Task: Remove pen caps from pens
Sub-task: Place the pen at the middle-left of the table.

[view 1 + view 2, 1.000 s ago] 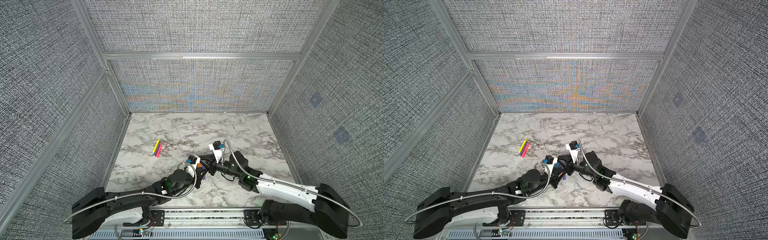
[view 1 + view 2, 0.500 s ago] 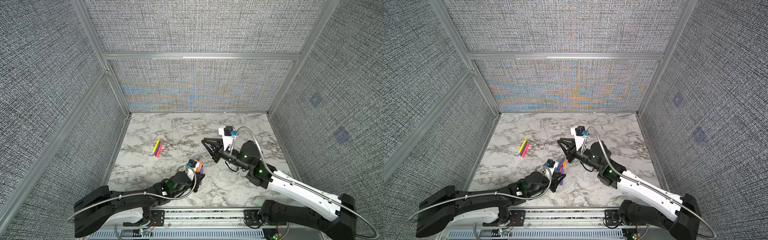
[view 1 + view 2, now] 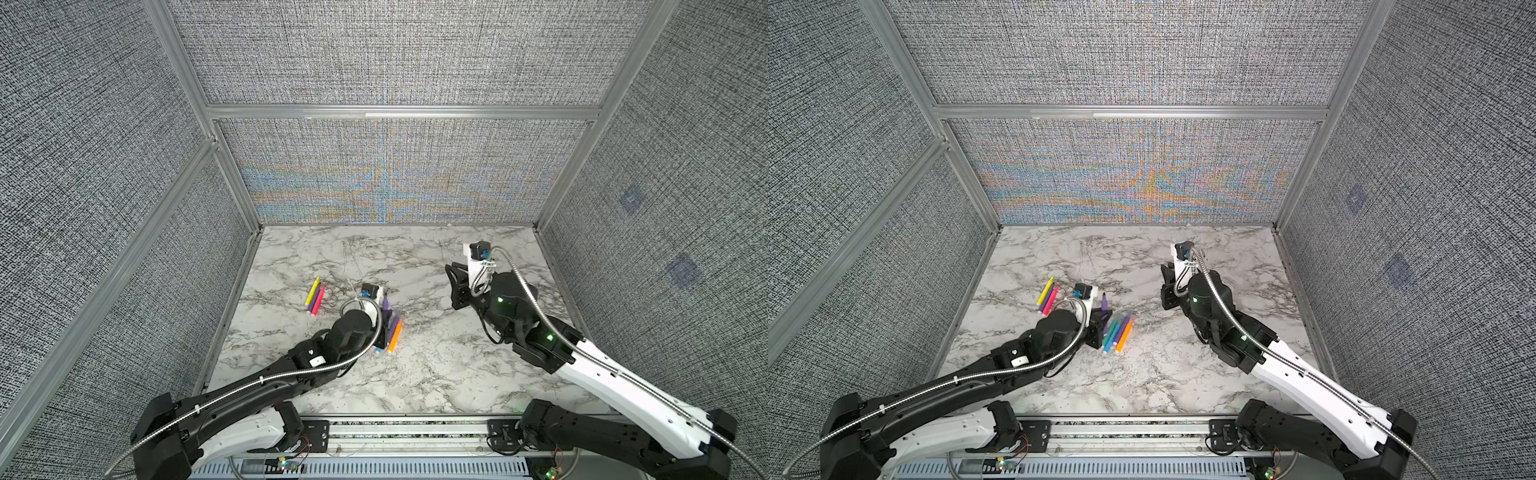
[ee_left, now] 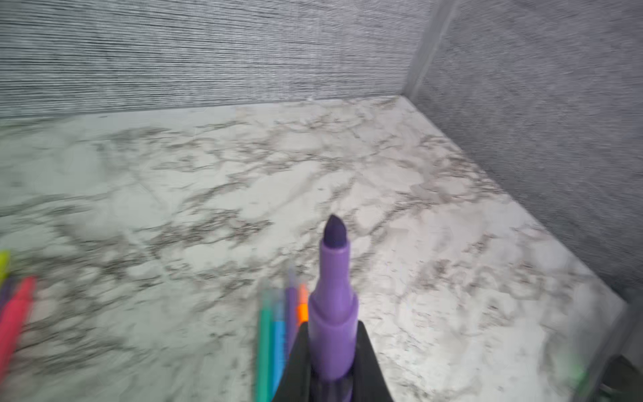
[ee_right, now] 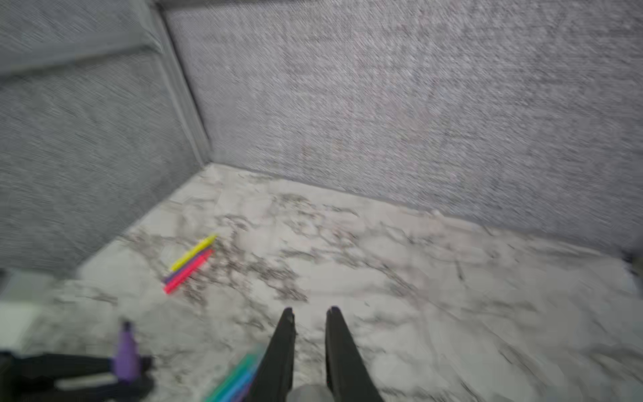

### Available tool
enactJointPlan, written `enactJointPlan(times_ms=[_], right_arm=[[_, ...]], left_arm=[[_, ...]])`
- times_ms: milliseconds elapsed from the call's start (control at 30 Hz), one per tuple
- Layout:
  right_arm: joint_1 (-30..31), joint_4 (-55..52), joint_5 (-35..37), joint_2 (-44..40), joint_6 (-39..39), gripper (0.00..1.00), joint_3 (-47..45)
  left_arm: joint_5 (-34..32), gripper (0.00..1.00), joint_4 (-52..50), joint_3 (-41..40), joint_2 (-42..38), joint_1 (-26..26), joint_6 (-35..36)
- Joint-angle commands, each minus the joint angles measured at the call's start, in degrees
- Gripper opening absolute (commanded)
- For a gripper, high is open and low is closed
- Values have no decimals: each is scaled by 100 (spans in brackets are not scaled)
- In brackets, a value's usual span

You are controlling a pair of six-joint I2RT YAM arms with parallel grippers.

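The purple felt-tip pen (image 4: 333, 278), its dark pointed tip bare, is clamped by the barrel between the closed black fingers (image 4: 299, 351) of the left gripper (image 4: 332, 327). It is just beside the loose row of green, blue, purple and orange pens (image 3: 1118, 331) lying on the white marble-patterned table (image 3: 1183, 374). In a top view that whole row shows, while in a top view only its orange edge (image 3: 395, 334) clears the left arm. A yellow, a purple and a pink pen (image 3: 1048, 296) lie together near the row, beyond the left gripper. The right gripper (image 5: 309, 311) stands well apart from the row on its other side. Only the right wrist view shows its black fingers (image 5: 283, 348), drawn nearly together; whether they hold anything I cannot tell
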Motion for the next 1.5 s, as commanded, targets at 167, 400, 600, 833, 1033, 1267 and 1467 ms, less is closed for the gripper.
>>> enactJointPlan(times_ms=[167, 400, 600, 833, 1033, 1267, 1467], right_arm=[[-1162, -594, 246, -111, -156, 0, -878], [-1585, -248, -65, -245, -144, 0, -1412], [-1660, -22, -112, -109, -143, 0, -1594], [-1716, 98, -427, 306, -134, 0, -1584], [-1809, 81, -606, 382, -125, 0, -1568], [-1914, 172, -722, 317, -108, 0, -1665], [-1922, 252, -752, 488, -98, 0, -1669]], left_arm=[[-88, 0, -2125, 1145, 1266, 1594, 770], [435, 0, -2436, 1815, 2377, 2543, 1060], [632, 0, -2373, 1849, 2920, 2880, 1139], [446, 0, -2335, 1899, 3452, 3096, 1224], [542, 1, -2332, 2093, 3768, 3221, 1255], [539, 7, -2304, 2090, 3893, 3377, 1220], [515, 20, -2281, 2064, 3891, 3459, 1215]])
